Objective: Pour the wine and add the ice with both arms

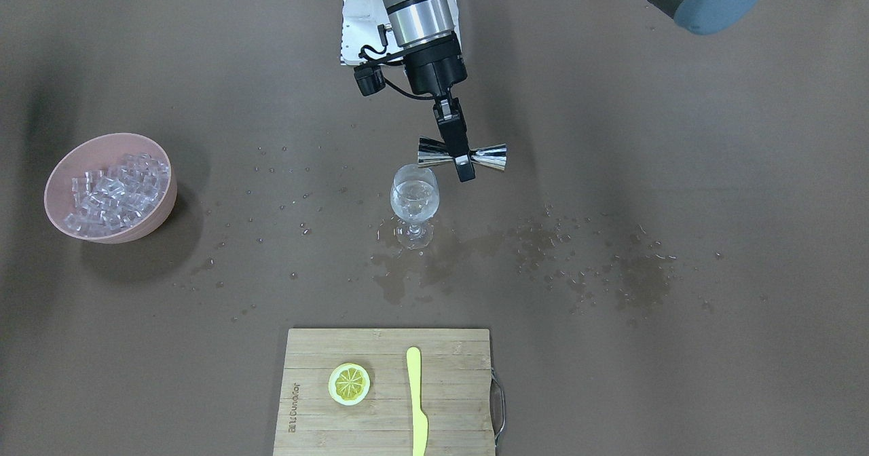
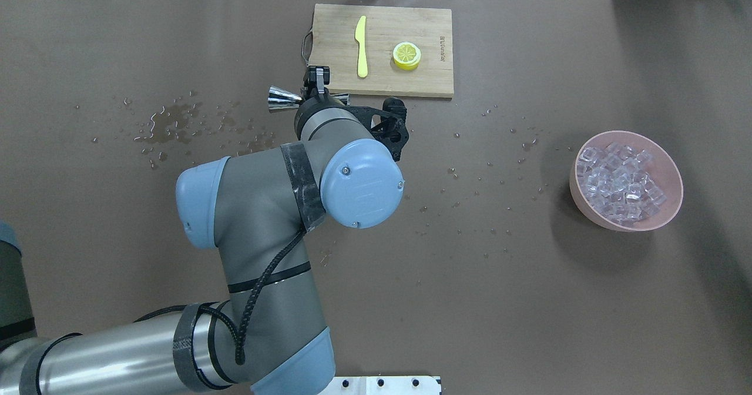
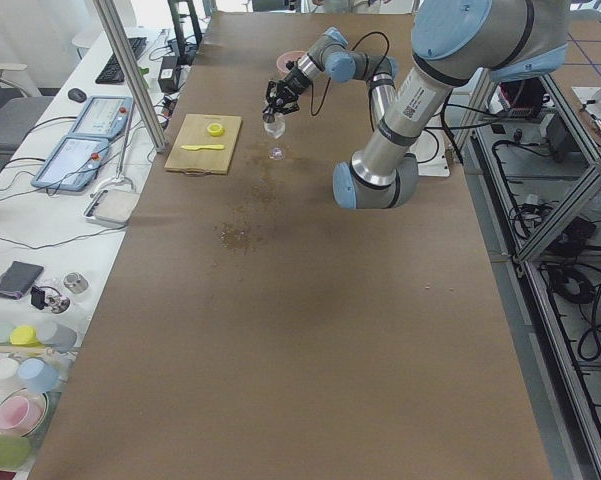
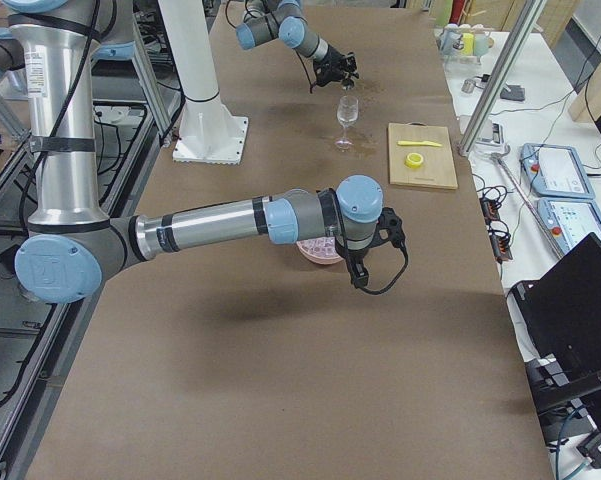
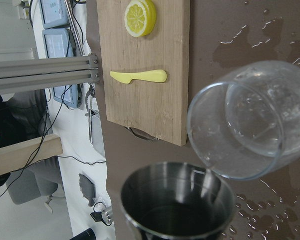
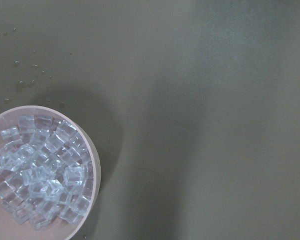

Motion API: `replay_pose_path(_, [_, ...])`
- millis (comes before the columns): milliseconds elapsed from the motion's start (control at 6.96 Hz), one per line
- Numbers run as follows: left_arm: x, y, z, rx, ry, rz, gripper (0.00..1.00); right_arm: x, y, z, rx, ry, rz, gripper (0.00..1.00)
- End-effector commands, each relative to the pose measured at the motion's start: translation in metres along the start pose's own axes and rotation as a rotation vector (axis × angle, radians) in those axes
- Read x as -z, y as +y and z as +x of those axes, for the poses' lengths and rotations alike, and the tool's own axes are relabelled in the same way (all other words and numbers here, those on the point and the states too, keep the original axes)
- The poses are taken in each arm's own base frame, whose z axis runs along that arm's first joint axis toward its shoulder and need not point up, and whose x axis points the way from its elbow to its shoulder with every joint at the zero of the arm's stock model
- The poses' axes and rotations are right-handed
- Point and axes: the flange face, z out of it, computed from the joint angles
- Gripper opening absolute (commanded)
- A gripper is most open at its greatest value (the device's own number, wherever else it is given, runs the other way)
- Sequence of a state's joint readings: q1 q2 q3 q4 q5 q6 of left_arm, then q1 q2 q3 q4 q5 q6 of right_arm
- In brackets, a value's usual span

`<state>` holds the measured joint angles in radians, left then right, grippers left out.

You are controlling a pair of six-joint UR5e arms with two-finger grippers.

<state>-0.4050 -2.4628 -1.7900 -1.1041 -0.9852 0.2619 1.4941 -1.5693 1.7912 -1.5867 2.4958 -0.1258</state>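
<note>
Wine sits in the glass on the counter, left claw pinching the jigger sideways at its one o'clock. Ice heaps in the pink bowl at the glass's nine o'clock. The right claw is near it, empty, whether open or shut impossible to tell.

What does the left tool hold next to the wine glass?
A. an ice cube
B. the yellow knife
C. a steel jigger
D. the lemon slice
C: the left tool is shut on the waist of a steel jigger, which lies sideways by the rim of the wine glass.
</note>
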Motion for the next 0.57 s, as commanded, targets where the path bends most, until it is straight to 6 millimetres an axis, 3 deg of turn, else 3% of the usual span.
replay_pose_path(0, [0.009,0.003,-0.009,0.049,-0.013,0.039,0.00,0.000,0.000,0.000,0.000,-0.006,0.001,1.00])
replay_pose_path(144, [-0.005,0.016,0.003,0.203,-0.020,0.088,0.00,0.000,0.000,0.000,0.000,-0.006,0.001,1.00])
replay_pose_path(287, [-0.018,0.053,0.017,0.382,-0.031,0.175,0.00,0.000,0.000,0.000,0.000,-0.008,0.001,1.00])
replay_pose_path(431, [-0.030,0.100,0.014,0.505,-0.053,0.231,0.00,0.000,0.000,-0.001,0.000,-0.012,0.001,1.00])
